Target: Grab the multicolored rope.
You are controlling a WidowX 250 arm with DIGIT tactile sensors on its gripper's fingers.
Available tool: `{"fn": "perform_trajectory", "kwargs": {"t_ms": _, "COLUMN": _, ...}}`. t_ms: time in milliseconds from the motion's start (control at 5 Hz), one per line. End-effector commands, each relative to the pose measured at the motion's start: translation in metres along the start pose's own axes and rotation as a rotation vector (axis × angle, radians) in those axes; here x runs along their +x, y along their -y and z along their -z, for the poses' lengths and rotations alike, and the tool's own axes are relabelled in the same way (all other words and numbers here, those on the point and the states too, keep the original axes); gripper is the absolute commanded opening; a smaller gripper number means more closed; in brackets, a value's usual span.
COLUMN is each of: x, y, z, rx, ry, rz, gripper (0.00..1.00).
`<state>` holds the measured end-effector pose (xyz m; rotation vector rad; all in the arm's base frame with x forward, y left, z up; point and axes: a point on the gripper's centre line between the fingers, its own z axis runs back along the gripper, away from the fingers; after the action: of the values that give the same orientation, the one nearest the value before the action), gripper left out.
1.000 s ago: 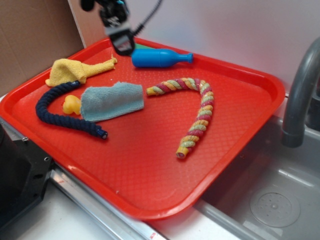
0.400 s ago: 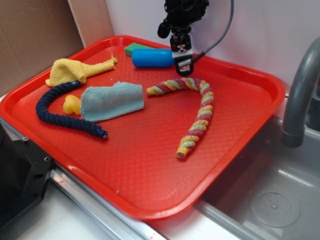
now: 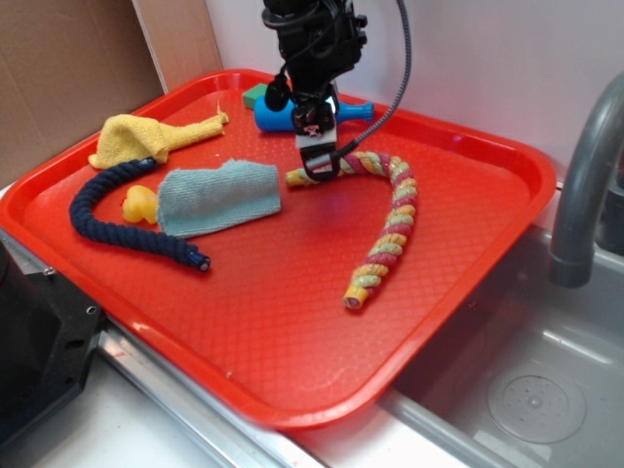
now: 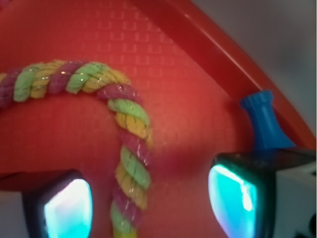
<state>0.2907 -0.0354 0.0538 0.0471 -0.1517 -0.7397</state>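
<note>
Your pincer (image 4: 148,198) stands spread wide, its two fingers (image 4: 67,206) apart with nothing clasped, and the multicolored rope (image 4: 126,168) runs straight through the gap between them. You are at the approach step: lined up above the rope's short arm, not yet gripping. In the exterior view the pincer (image 3: 314,168) hangs right over that arm, close to its yellow-bound end (whether the tips already touch the tray I cannot tell). The next move, as I judge it, is to sink the last bit and clench squarely across the strand, keeping it centred so it does not roll out sideways.

The rope (image 3: 390,219) is thick, twisted in pink-red, yellow and pale green, bent in a hook: from under the pincer it arches away, then runs down toward the tray's front. It lies flat on the red tray (image 3: 292,341). Just behind the pincer sits a blue bottle (image 4: 262,121).
</note>
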Motion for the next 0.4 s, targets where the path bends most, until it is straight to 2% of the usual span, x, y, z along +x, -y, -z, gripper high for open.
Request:
{"fn": "perform_trajectory", "kwargs": {"t_ms": 0, "x": 0.021, "y": -0.002, "z": 0.015, "rx": -0.036, "ry": -0.03, "rz": -0.024, "gripper": 1.0}}
{"fn": "perform_trajectory", "kwargs": {"t_ms": 200, "x": 0.026, "y": -0.003, "z": 0.034, "rx": -0.054, "ry": -0.071, "rz": -0.018, "gripper": 1.0}}
